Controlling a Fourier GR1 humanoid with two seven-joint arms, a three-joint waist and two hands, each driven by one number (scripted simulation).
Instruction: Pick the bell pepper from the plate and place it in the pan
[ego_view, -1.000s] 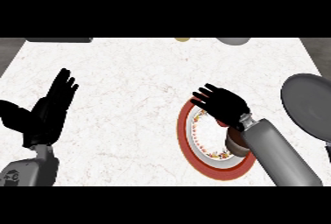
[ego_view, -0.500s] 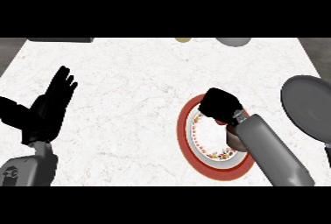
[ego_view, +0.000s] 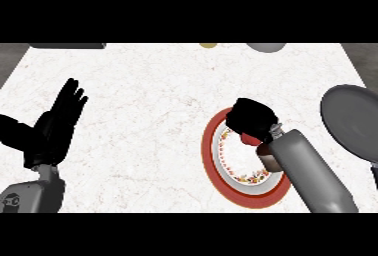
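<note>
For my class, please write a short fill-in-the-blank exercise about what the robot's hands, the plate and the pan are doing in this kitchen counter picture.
1. The right hand is curled over the red-rimmed ____.
2. The grey pan lies to the ____ of the plate.
3. The left hand rests with its fingers ____, holding nothing.
4. Under the right hand, a bit of the ____ bell pepper shows.

Missing words: plate; right; open; red

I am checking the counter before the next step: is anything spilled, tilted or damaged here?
Nothing stands out. The plate lies flat under the curled right robot hand, the pan sits apart at the right, and the left robot hand rests open.
</note>
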